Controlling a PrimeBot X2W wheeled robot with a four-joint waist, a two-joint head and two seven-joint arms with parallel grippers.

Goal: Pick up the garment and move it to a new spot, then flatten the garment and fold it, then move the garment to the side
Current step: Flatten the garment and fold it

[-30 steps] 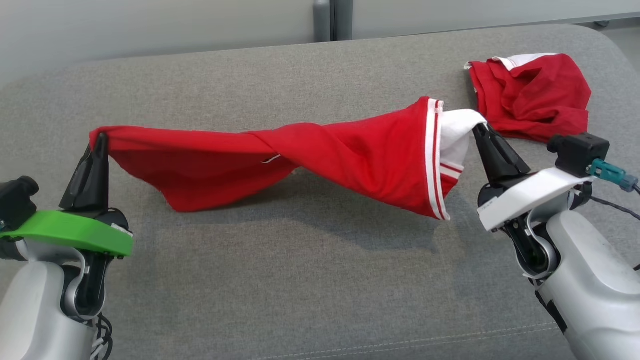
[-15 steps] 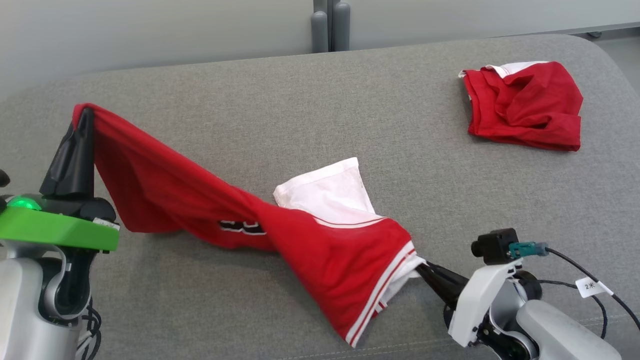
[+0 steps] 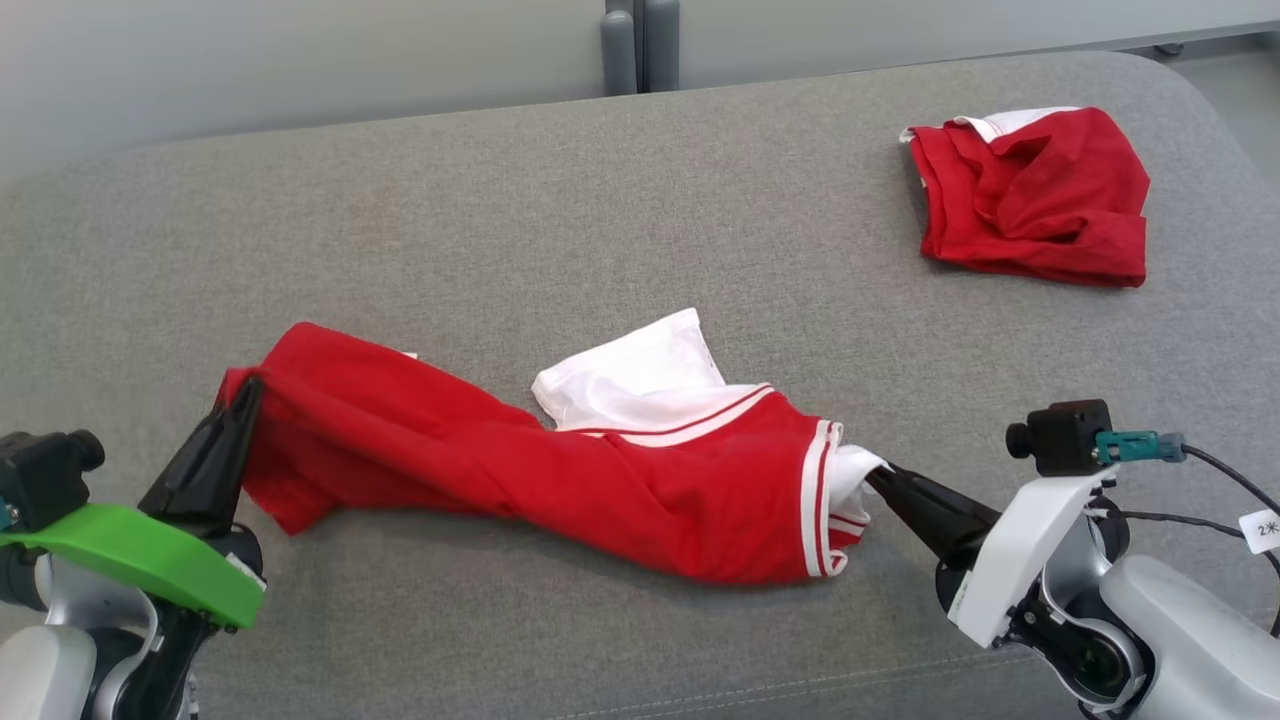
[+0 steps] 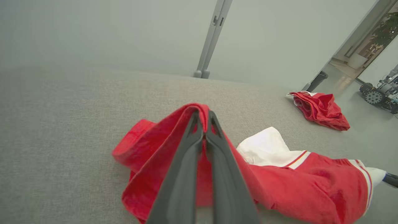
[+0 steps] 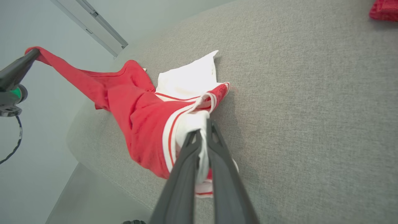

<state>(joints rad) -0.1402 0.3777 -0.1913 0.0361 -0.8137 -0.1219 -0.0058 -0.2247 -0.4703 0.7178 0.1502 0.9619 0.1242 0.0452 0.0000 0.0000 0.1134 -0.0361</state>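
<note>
Lowered since half a second ago, the red garment [image 3: 560, 470] lies mostly on the grey worktop [image 3: 500, 230], near the front edge. The left jaws pinch its red left end, held well above the surface. The right jaws clamp the white fabric at its striped right end. A second red garment [image 3: 1030, 195] sits well apart, far right. A white cable tag [image 3: 1262, 530] near the right arm shows a "2"; the rest is unreadable.

Left end effector [image 3: 249, 386] green-bracketed; right end effector [image 3: 874, 473] white-bracketed, teal connector [image 3: 1135, 446].
</note>
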